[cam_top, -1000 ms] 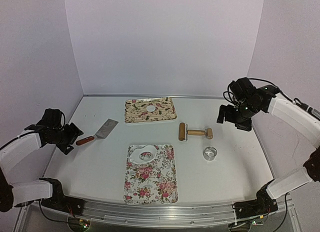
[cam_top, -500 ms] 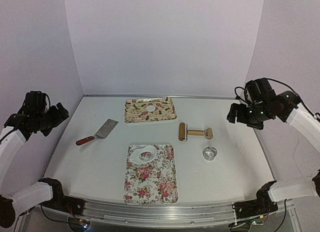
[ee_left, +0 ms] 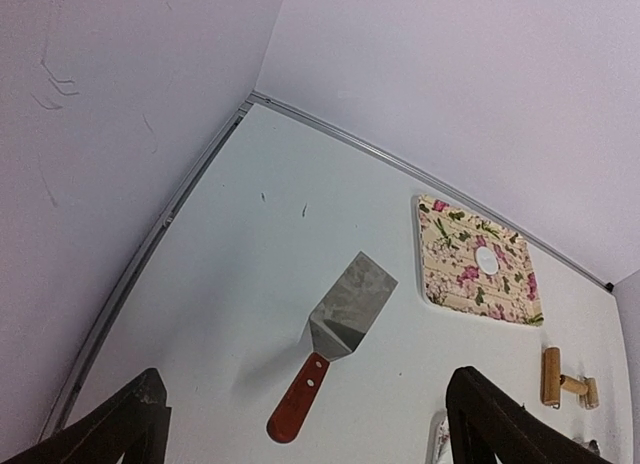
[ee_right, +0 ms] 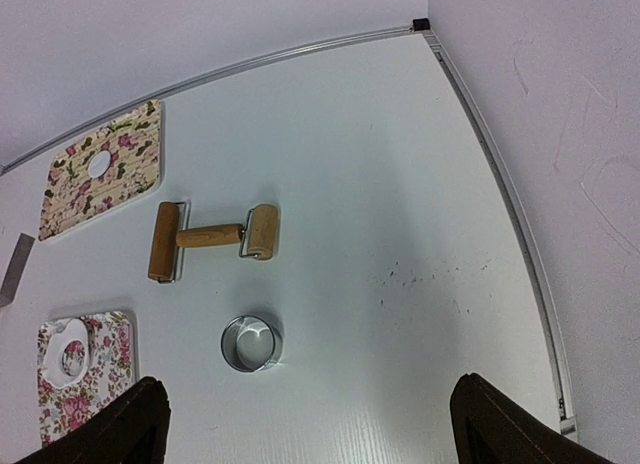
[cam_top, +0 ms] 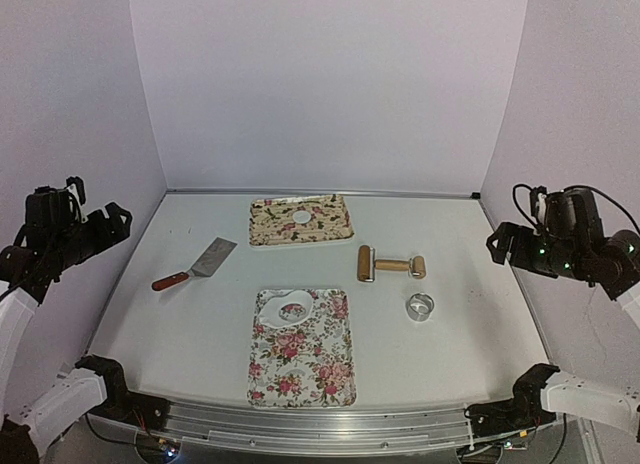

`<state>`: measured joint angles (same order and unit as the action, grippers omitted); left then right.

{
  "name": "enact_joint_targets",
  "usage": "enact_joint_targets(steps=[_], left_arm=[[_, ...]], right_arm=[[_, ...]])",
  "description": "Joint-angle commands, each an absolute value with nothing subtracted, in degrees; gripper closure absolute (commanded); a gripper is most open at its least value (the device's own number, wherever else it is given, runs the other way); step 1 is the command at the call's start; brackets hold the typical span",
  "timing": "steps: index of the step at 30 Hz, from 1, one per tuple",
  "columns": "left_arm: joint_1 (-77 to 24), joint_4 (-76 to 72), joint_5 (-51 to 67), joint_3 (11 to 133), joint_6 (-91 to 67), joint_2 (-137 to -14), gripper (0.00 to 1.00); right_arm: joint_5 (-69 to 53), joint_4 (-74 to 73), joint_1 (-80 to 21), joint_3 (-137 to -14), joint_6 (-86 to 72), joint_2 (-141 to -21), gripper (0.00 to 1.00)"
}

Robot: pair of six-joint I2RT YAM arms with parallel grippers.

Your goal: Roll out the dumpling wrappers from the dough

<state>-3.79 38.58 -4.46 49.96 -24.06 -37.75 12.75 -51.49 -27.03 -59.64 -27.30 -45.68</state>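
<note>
One dumpling wrapper [cam_top: 301,216], a small white disc, lies on the far flowered tray [cam_top: 325,227]; it also shows in the left wrist view [ee_left: 487,260] and the right wrist view [ee_right: 99,164]. The dough [cam_top: 280,299], a thin white patch with a round hole, lies at the far end of the near tray [cam_top: 305,369], also seen in the right wrist view [ee_right: 68,332]. My left gripper [cam_top: 97,230] hangs open beyond the table's left edge, to the left of the spatula [ee_left: 335,334]. My right gripper [cam_top: 505,246] is open and empty over the right edge.
A wooden rolling pin [cam_top: 390,265] lies right of centre, with a shiny metal ring [cam_top: 420,306] just in front of it. A red-handled spatula [cam_top: 195,265] lies at the left. Walls close in the table at the back and both sides.
Both arms have drawn back outward. The left gripper rose and moved left away from the spatula, its jaws widening. The right gripper swung right and toward the near side.
</note>
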Motion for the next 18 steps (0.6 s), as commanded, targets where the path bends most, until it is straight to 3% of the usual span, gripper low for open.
enact_joint_targets(steps=[1,18], left_arm=[[-3.6,35.8,-2.9,49.2,-22.2,-37.2,0.05],[-3.7,34.7,-1.2,47.8,-22.6,-37.3,0.04]], right_arm=[[15.3,-50.4,-26.9,-57.8,-25.4,-42.2,0.02],[15.7,-50.8,-27.0,-57.0,-27.6,-40.3,0.02]])
